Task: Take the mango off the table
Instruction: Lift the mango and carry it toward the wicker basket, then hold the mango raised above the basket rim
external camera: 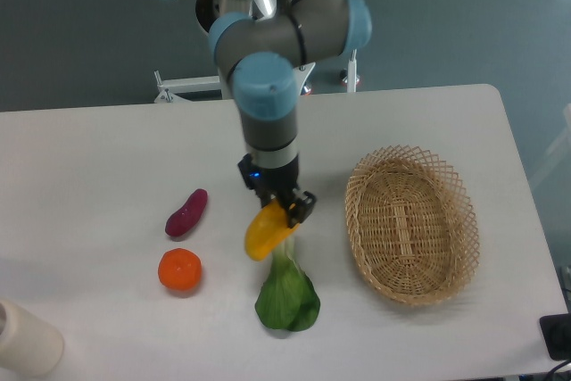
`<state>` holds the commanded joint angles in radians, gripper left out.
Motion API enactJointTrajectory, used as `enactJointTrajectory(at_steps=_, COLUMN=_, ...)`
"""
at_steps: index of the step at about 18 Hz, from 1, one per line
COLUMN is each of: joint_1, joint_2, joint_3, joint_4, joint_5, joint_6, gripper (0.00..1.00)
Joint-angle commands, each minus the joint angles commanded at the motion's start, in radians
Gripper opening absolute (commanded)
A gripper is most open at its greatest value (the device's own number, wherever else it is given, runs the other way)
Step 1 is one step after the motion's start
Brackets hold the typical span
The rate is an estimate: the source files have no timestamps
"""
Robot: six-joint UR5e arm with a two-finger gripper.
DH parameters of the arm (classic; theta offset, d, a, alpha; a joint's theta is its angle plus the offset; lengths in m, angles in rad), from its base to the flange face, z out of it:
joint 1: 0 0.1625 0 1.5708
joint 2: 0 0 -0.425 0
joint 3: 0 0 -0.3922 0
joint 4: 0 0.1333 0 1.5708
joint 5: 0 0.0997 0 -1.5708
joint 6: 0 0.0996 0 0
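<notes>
The mango [262,232] is a yellow-orange oblong fruit near the middle of the white table [89,158]. My gripper [283,209] comes down from above and is shut on the mango's upper right end. The mango hangs tilted, its lower end pointing down-left, and looks slightly raised off the table. The fingers [302,207] are dark and partly hide the mango's top.
A green leafy vegetable [287,296] lies just below the mango. A round orange [179,269] and a purple sweet potato [186,212] lie to the left. A wicker basket [411,225] stands to the right. A white cylinder [27,338] is at the front left corner.
</notes>
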<state>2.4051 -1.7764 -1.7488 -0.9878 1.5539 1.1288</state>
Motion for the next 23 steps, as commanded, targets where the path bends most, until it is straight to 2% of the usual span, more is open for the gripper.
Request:
enactJointTrajectory(at_steps=3, joint_1=0.066, joint_2=0.032, joint_3=0.008, joint_4=-0.032, joint_5=-0.05, joint_6=0.084, gripper=0.59)
enactJointTrajectory(at_steps=7, joint_1=0.121, joint_2=0.052, joint_3=0.018, joint_4=-0.048, joint_5=-0.066, joint_6=0.144, gripper=0.59)
enactJointTrajectory(at_steps=13, joint_1=0.229, joint_2=0.075, joint_3=0.048, joint_4=-0.115, joint_5=-0.11, joint_6=0.294, gripper=0.59)
enactJointTrajectory(at_steps=17, joint_1=0.259, joint_2=0.077, joint_3=0.051, joint_4=-0.126, joint_5=-0.11, joint_6=0.318, gripper=0.59)
enactJointTrajectory(at_steps=23, joint_1=0.261, joint_2=0.075, joint_3=0.054, joint_4=-0.126, joint_5=-0.112, joint_6=0.318, gripper=0.59)
